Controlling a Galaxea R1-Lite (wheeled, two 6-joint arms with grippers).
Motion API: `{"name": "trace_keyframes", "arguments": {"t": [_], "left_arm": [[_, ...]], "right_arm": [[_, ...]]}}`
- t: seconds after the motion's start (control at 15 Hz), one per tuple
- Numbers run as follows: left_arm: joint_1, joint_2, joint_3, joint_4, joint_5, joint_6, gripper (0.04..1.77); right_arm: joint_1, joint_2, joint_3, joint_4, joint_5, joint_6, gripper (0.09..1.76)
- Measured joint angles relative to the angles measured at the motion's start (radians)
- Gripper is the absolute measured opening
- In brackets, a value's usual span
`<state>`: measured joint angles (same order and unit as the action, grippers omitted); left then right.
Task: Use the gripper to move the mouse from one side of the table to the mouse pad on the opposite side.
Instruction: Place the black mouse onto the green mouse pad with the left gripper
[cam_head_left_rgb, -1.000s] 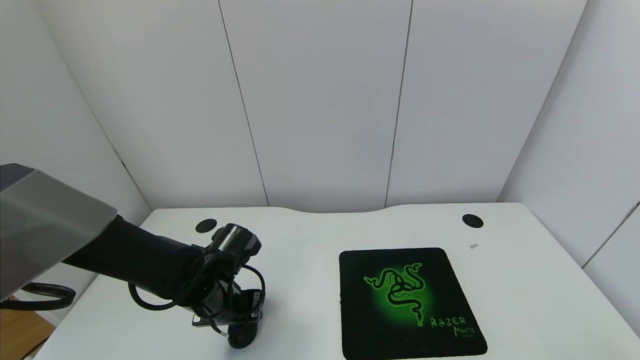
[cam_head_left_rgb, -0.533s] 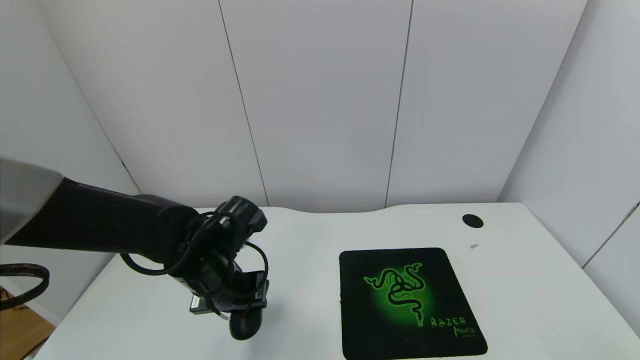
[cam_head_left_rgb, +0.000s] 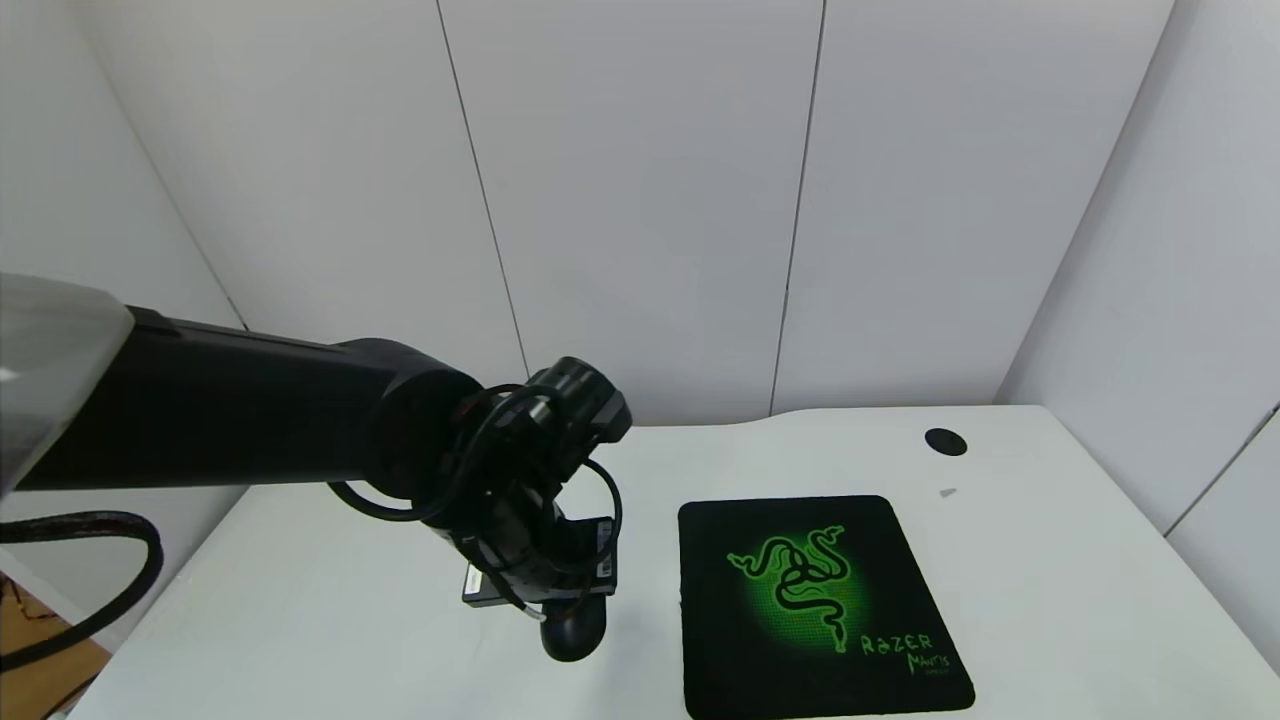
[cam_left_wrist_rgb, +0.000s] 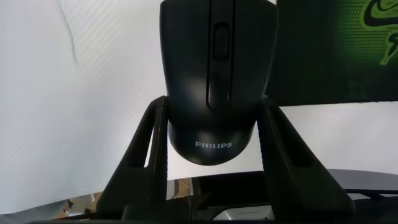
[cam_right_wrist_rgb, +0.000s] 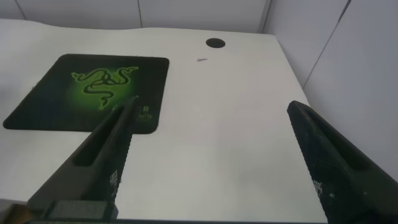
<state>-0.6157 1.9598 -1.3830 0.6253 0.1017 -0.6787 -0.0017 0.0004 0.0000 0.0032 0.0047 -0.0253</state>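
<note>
Mouse (cam_left_wrist_rgb: 214, 74) clamped between left gripper (cam_left_wrist_rgb: 214, 134) fingers, seemingly off the table (cam_head_left_rgb: 300, 600).

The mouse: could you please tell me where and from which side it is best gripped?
Across its narrow rear flanks, from behind, as the left hand does now: the mouse tapers toward its "PHILIPS" end, so the fingers fit either side, leaving its front free.

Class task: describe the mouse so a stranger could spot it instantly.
Find the white table with the green-logo mouse pad. Beside the pad's edge, the left pincer holds the mouse above the tabletop. It is small, glossy black, lettered PHILIPS, much smaller than the pad.
</note>
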Motion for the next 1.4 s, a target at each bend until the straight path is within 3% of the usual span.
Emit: {"name": "trace_keyframes", "arguments": {"t": [0.67,0.87,1.07,1.4], "left_arm": [[-0.152,0.129,-0.124,0.008,0.040,-0.151,0.90],[-0.204,0.181,-0.188,0.021,0.101,-0.200,0.90],[-0.249,0.254,-0.283,0.077,0.146,-0.229,0.90],[-0.279,0.370,-0.524,0.253,0.151,-0.263,0.89]], "right_arm": [[0.000,0.000,0.000,0.000,0.000,0.000,1.71],[0.000,0.000,0.000,0.000,0.000,0.000,1.71],[0.000,0.000,0.000,0.000,0.000,0.000,1.71],[0.000,0.000,0.000,0.000,0.000,0.000,1.71]]}}
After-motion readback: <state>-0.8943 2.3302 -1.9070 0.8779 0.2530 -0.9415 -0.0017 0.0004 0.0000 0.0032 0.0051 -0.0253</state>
